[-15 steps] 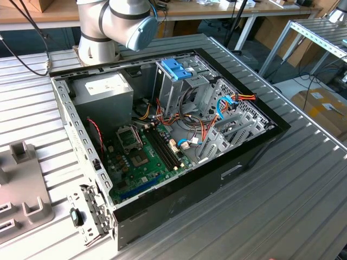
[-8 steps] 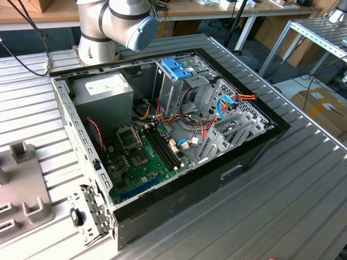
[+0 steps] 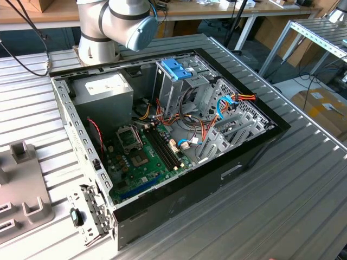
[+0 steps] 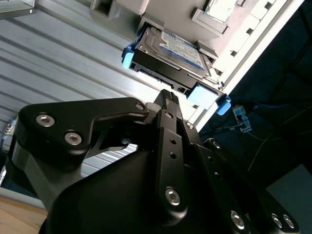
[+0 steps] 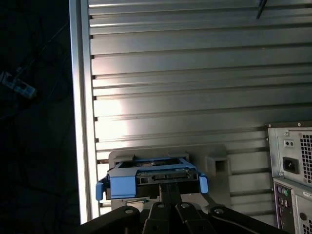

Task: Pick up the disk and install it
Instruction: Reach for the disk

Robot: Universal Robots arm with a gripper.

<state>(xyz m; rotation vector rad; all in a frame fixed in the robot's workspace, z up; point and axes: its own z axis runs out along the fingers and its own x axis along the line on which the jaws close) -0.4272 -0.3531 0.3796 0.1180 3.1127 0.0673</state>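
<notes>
The gripper (image 4: 167, 95) (image 5: 169, 188) is right up against the near end of the disk (image 4: 171, 45) (image 5: 152, 178) in both wrist views. It's shut and not clamping anything. The disk stands upright in a grey holder plate (image 5: 215, 164), label side showing in the second wrist view, w/ light-blue carrier tabs (image 4: 202, 95) at its near corners. The holder plate sits on the ribbed metal table (image 5: 195, 73), close to the table's edge, w/ dark floor (image 5: 39, 146) beyond that edge. In the first wrist view the back of a computer case (image 5: 291, 195), w/ a power socket (image 5: 291, 165), is on the same table, well apart from the disk.

Exterior view: the computer case (image 3: 179, 179) lies on its side, open, approx mid-table. Clock directions below are from the case's middle as that view shows it.
- Arm base (image 3: 97, 40) at 11 o'clock, just outside the case wall.
- Power supply box (image 3: 103, 89) inside at 10.
- Drive cage (image 3: 173, 95) at 12, w/ a blue latch (image 3: 176, 69) on top.
- Orange & red cables (image 3: 238, 98) at 2.
- Green circuit board (image 3: 138, 162) at 7.
- Grey slotted block (image 3: 24, 203) on the table at 9, apart from the case.
</notes>
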